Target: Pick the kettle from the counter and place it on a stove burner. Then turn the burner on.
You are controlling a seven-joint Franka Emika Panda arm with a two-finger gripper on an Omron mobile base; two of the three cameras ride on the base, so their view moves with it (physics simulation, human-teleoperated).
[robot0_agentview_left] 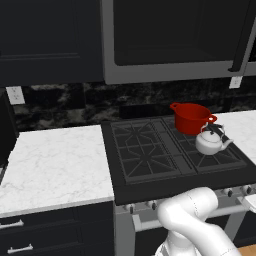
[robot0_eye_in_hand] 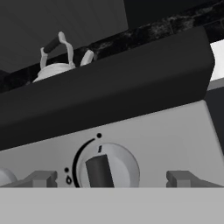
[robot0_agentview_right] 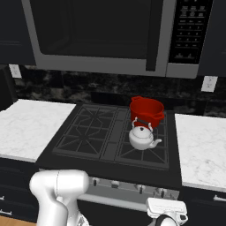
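You had the kettle (robot0_agentview_right: 142, 137) already set on the front right stove burner (robot0_agentview_right: 145, 150), just ahead of the red pot (robot0_agentview_right: 147, 110) and well off the counter (robot0_agentview_left: 50, 165). So the placing looked done and the knob step was in hand.

In the hand view a round silver knob (robot0_eye_in_hand: 107, 168) with a dark grip bar sat dead ahead, its bar near upright under the pointer mark. The gripper (robot0_eye_in_hand: 113, 179) was wide open and empty, one finger (robot0_eye_in_hand: 41, 178) out to either side of the knob, not touching it.

The arm was folded low in front of the range, the hand down at the control panel (robot0_eye_in_hand: 175, 135) and looking slightly upward at it.

Next, I judge, you needed to ease forward, close on the grip bar and twist.
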